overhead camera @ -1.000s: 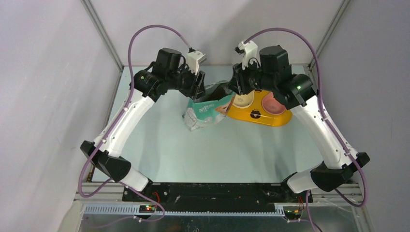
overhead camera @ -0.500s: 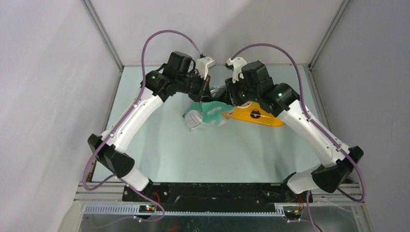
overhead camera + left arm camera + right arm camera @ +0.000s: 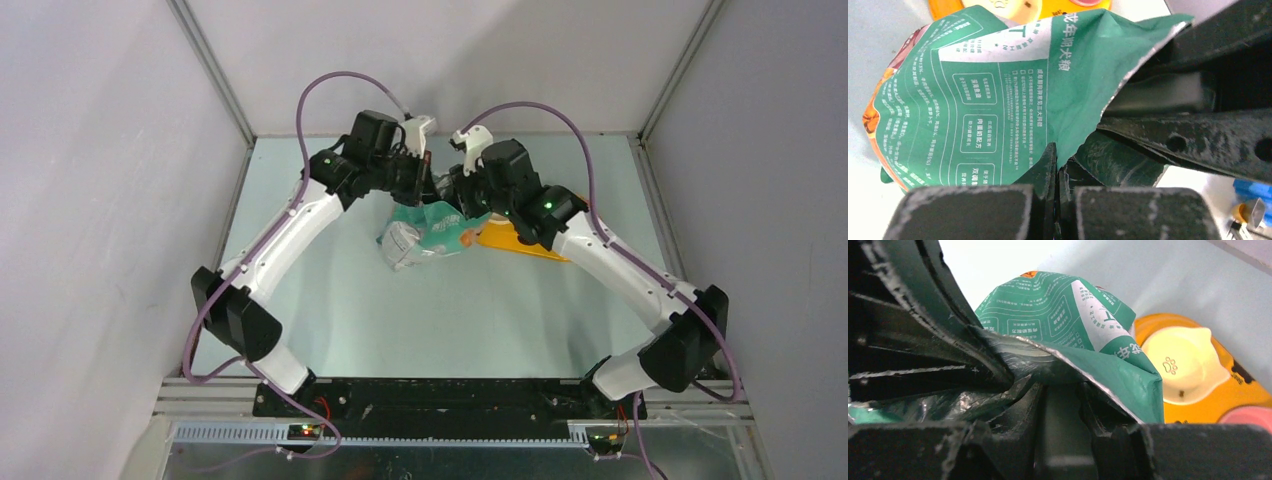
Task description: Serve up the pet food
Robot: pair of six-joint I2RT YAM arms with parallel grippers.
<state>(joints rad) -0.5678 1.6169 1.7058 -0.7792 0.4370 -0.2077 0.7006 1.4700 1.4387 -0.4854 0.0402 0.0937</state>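
Pet food unseen inside green-and-white bag point(image 3: 425, 235), resting on worktop point(image 3: 400, 310) just beside yellow feeder point(image 3: 520, 243). Mouth pinched on one side by left gripper point(image 3: 1055, 150), clamped tight; dark object caught in right gripper point(image 3: 1058, 390), likewise closed.

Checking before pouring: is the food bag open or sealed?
Open: bag mouth shows silver lining, left claw pinching its edge and right claw reaching in with a dark object.
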